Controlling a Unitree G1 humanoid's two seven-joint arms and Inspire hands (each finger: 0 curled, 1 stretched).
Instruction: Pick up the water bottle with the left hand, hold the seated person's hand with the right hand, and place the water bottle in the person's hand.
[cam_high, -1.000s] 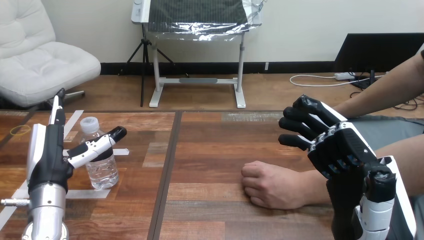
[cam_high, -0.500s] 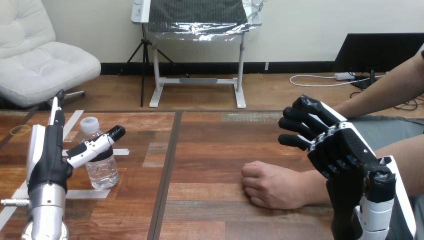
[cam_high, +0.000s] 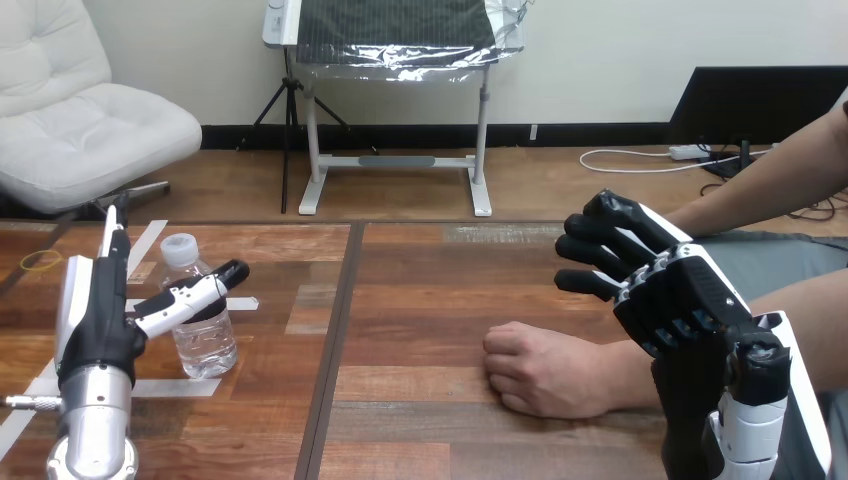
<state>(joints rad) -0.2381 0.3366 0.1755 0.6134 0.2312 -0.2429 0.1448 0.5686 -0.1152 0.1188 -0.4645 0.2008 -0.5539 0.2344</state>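
Head view: left hand (cam_high: 95, 318), fingers straight, thumb partly masking water bottle (cam_high: 207, 342); right hand (cam_high: 682, 300) loose-fingered, partly hiding person's wrist (cam_high: 628, 378).

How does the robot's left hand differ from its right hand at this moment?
The left hand sits low beside the water bottle, while the right hand is raised above the table, near the person's hand, a closed fist. The left hand's fingers are straight and point away, with the thumb across the bottle's front. The right hand's fingers are loosely bent and point to the view's left. Shared: neither grips anything.
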